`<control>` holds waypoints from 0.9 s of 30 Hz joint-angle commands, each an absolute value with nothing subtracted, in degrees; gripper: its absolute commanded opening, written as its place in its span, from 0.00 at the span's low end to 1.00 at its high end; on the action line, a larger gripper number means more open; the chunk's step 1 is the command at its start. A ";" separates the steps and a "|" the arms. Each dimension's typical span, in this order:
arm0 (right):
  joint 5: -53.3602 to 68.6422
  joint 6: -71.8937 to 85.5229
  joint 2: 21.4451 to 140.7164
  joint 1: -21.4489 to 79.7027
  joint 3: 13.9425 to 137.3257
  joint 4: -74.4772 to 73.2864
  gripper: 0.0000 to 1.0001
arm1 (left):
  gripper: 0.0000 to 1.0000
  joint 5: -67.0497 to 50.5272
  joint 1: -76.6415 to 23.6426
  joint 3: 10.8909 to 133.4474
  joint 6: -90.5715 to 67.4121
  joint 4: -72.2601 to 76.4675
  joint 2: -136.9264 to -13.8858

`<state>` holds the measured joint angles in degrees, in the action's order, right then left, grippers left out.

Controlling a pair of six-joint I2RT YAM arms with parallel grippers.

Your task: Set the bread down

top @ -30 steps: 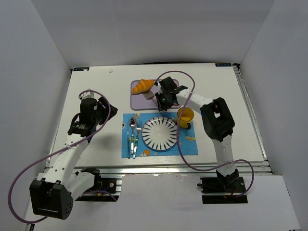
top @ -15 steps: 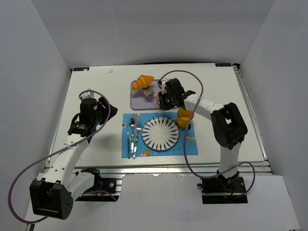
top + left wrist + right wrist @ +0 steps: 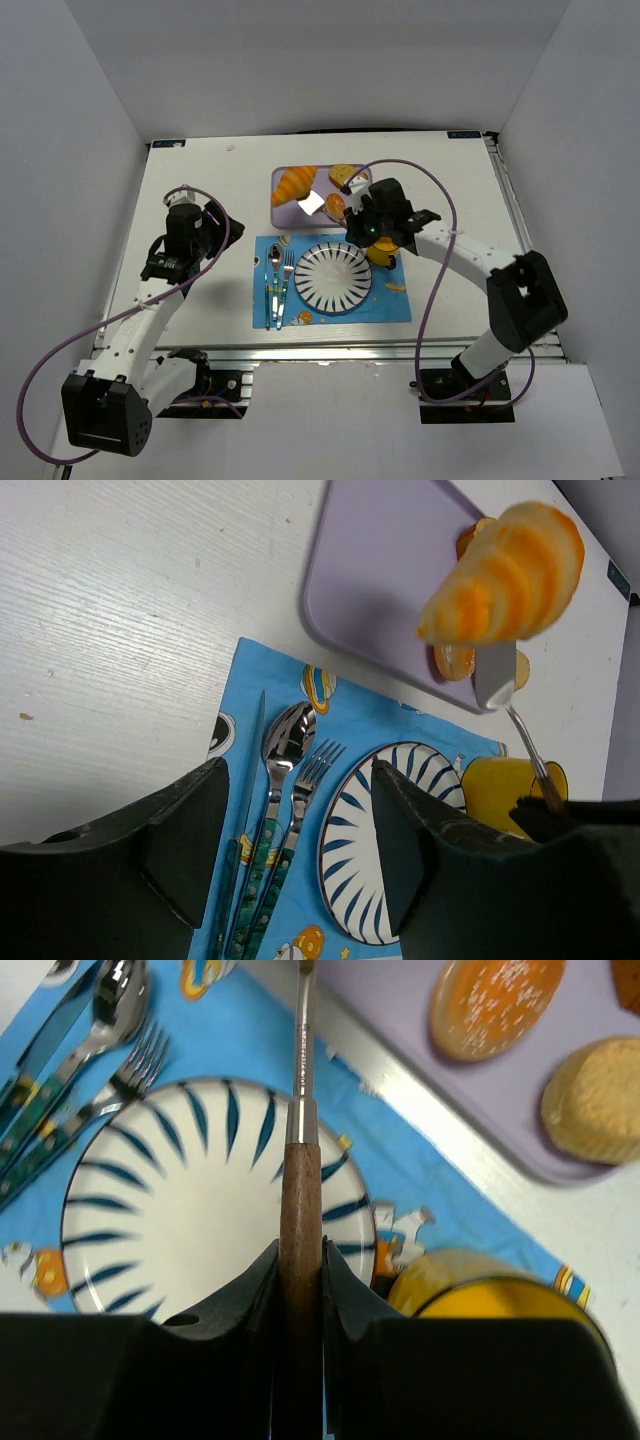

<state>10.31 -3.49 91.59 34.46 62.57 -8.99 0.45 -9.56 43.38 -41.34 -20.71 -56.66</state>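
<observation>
Right fingers (image 3: pixel 255 1300) were clamped on the wooden handle of the spatula (image 3: pixel 300 1190), with the striped plate (image 3: pixel 150 1230) directly below them and the yellow cup (image 3: pixel 490 1300) just beside. Croissant (image 3: pixel 505 575) sat out past the fingertips at the spatula's blade end, touching it, over the purple tray (image 3: pixel 380 570); couldn't tell if it was lifted. Left fingers (image 3: pixel 185 840) were apart, holding nothing, well away from it.
</observation>
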 commanded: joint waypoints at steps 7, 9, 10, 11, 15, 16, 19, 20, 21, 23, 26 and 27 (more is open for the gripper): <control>16.08 -11.07 76.47 35.51 51.69 -11.60 0.00 | 0.68 0.09 -9.76 44.12 -40.08 -19.25 -54.67; 17.22 -12.65 73.66 35.60 49.41 -14.04 0.00 | 0.68 0.09 -9.76 43.86 -40.08 -19.25 -54.41; 17.75 -14.57 71.91 35.60 48.79 -14.93 0.00 | 0.68 0.09 -9.84 43.86 -39.99 -19.34 -54.23; 17.93 -15.37 70.94 35.60 48.17 -15.64 0.00 | 0.68 0.09 -9.76 43.86 -39.99 -19.42 -54.14; 19.24 -19.50 66.72 35.60 45.36 -19.68 0.00 | 0.69 0.09 -9.84 43.59 -39.81 -19.69 -53.53; 19.42 -20.21 66.01 35.60 44.74 -21.78 0.00 | 0.69 0.09 -9.76 43.42 -39.81 -19.95 -53.35; 21.70 -23.28 63.20 35.59 44.12 -26.60 0.00 | 0.69 0.09 -9.76 43.24 -39.81 -20.39 -52.56; 22.32 -24.07 62.93 35.60 44.12 -27.85 0.00 | 0.68 0.09 -9.76 43.24 -39.81 -20.56 -52.12; 22.50 -24.17 62.76 35.60 44.12 -29.17 0.00 | 0.69 0.09 -9.76 43.24 -39.81 -20.74 -52.03; 23.55 -24.43 62.75 35.60 44.47 -32.50 0.00 | 0.68 0.09 -9.76 43.16 -39.81 -21.09 -51.59; 24.43 -25.84 62.75 35.51 45.00 -35.59 0.00 | 0.69 0.09 -9.76 42.89 -39.90 -21.62 -50.80; 24.61 -26.71 62.75 35.51 45.17 -37.68 0.00 | 0.68 0.09 -9.76 42.89 -39.90 -21.80 -50.45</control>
<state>21.15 -23.53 63.75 35.38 44.05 -33.19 0.43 -9.56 43.35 -40.47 -20.93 -52.34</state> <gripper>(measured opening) 0.229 0.685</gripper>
